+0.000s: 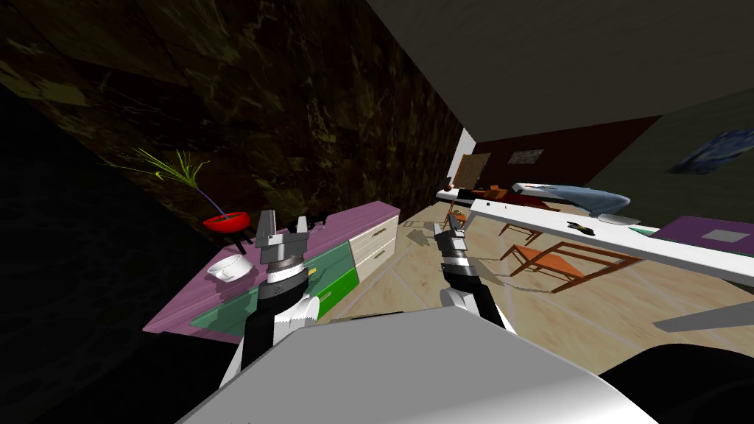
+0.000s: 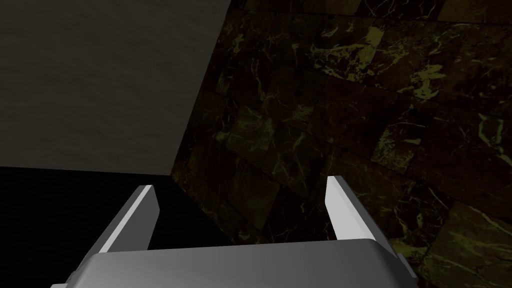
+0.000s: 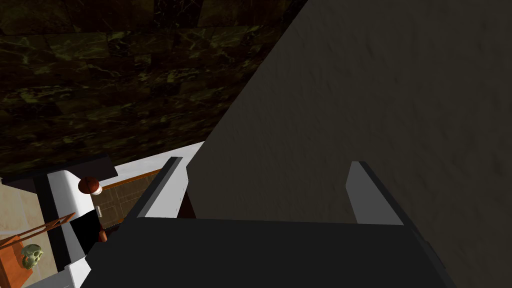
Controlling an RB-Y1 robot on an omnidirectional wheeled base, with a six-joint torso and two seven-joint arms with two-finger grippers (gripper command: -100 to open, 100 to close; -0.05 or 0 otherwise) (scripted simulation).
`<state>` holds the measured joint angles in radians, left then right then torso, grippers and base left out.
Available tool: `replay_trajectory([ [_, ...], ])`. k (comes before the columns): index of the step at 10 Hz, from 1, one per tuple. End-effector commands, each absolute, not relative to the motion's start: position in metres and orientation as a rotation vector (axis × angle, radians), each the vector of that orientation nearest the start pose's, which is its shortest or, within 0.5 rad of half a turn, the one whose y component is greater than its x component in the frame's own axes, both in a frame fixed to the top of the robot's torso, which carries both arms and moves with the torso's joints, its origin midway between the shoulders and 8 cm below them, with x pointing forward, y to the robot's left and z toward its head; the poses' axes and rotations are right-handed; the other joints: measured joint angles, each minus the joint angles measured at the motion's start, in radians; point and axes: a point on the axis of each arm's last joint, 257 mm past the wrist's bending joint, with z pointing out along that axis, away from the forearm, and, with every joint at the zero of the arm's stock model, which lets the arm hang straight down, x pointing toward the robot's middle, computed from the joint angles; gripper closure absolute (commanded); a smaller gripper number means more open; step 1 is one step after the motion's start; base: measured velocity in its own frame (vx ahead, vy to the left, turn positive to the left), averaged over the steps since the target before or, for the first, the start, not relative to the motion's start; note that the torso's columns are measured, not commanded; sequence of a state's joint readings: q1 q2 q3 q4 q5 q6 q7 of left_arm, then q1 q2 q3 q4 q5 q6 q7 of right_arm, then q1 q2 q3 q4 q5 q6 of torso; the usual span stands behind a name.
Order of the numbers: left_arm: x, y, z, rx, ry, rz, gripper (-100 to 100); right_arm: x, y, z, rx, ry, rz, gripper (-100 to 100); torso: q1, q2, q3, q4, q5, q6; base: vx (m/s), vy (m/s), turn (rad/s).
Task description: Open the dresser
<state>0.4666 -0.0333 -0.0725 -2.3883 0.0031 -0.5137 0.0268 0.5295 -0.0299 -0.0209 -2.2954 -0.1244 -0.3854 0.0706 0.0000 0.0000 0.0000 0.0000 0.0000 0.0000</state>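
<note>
Against the dark wall [image 1: 309, 110], the dresser [image 1: 375, 237] is standing, a green drawer [image 1: 335, 288] perhaps sticking out; the left gripper [image 1: 284, 225] is hovering over it, the right gripper [image 3: 266, 161] alongside, both with jaws spread open.

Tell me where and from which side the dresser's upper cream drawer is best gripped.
Probably by its slim bar handle, approached from the room side, facing the dresser front. The bar lies level, so one finger goes above and one below. The left gripper is open.

Left claw [image 2: 240, 184], right claw [image 3: 265, 161]: jaws apart.
</note>
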Motion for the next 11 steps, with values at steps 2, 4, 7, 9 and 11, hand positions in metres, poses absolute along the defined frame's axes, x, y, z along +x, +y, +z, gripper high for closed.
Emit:
replay_trajectory([
  [2, 0.3198, 0.2535, 0.0841, -0.577, 0.466, -1.444, 0, 0.3538, -0.3025, -0.0003, 0.784, 0.669, 1.259, 0, 0.0, 0.104, -0.209, 0.105, 0.0, 0.0, 0.0, 0.0, 0.0],
  [4, 0.3197, 0.2535, 0.0842, -0.577, 0.466, -1.444, 0, 0.3537, -0.3024, -0.0003, 0.784, 0.669, 1.259, 0, 0.0, 0.248, -0.497, 0.248, 0.0, 0.0, 0.0, 0.0, 0.0],
  [7, 0.3197, 0.2535, 0.0842, -0.577, 0.466, -1.444, 0, 0.3537, -0.3024, -0.0002, 0.783, 0.669, 1.259, 0, 0.0, 0.47, -0.939, 0.47, 0.0, 0.0, 0.0, 0.0, 0.0],
  [9, 0.3197, 0.2535, 0.0843, -0.577, 0.466, -1.444, 0, 0.3537, -0.3024, -0.0002, 0.783, 0.669, 1.259, 0, 0.0, 0.618, -1.234, 0.617, 0.0, 0.0, 0.0, 0.0, 0.0],
  [11, 0.3264, 0.2459, 0.0744, -0.545, 0.545, -1.446, -100, 0.3538, -0.3025, -0.0005, 0.784, 0.669, 1.259, 0, -0.001, 0.724, -1.452, 0.724, 0.0, 0.0, 0.035, -0.035, 0.021],
])
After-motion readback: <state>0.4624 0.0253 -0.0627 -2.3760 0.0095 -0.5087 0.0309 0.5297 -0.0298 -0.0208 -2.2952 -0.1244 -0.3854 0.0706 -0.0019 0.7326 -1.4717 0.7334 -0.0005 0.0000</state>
